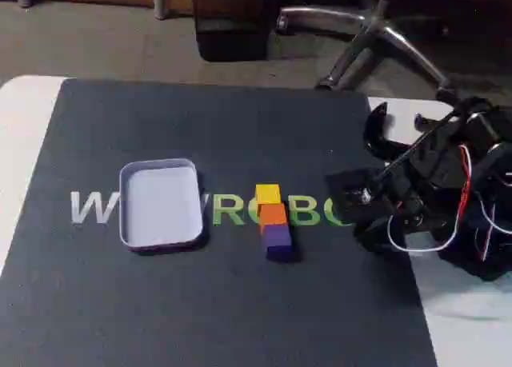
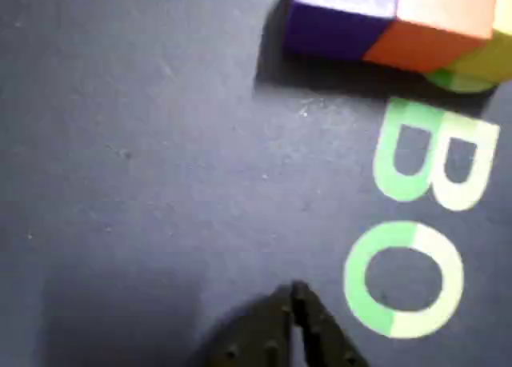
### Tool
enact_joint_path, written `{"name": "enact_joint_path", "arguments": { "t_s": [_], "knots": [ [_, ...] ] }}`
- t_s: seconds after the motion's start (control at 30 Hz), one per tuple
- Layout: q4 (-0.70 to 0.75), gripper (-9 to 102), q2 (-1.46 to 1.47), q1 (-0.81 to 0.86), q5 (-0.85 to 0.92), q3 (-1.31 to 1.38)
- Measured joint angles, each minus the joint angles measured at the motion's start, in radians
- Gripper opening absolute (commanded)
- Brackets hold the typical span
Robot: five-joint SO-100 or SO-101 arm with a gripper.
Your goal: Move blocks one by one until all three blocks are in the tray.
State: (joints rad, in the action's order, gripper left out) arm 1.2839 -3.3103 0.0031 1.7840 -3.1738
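Pale lavender shallow tray (image 1: pixel 160 203) empty; small matte purple cube (image 2: pixel 340 19) nearest. Your tool (image 2: pixel 294 299) pressed together, empty: spread, reach purple cube.

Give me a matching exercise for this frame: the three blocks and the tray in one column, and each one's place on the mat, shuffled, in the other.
In the fixed view:
1. yellow block
2. orange block
3. purple block
4. tray

A. near end of the row
B. left of the row, empty
C. far end of the row
D. middle of the row

Pairs: 1-C, 2-D, 3-A, 4-B
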Motion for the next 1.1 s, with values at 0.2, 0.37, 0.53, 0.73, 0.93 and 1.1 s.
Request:
{"name": "enact_joint_path", "arguments": {
  "t_s": [0.2,0.37,0.53,0.73,0.93,1.1],
  "knots": [
    [-0.002,-8,0.0,0.003,0.06,0.002],
    [-0.003,-8,0.0,0.003,0.064,0.002],
    [-0.003,-8,0.0,0.003,0.064,0.002],
    [-0.003,-8,0.0,0.003,0.064,0.002],
    [-0.003,-8,0.0,0.009,0.064,0.002],
    [-0.012,-8,0.0,0.06,0.081,0.002]
  ]
}}
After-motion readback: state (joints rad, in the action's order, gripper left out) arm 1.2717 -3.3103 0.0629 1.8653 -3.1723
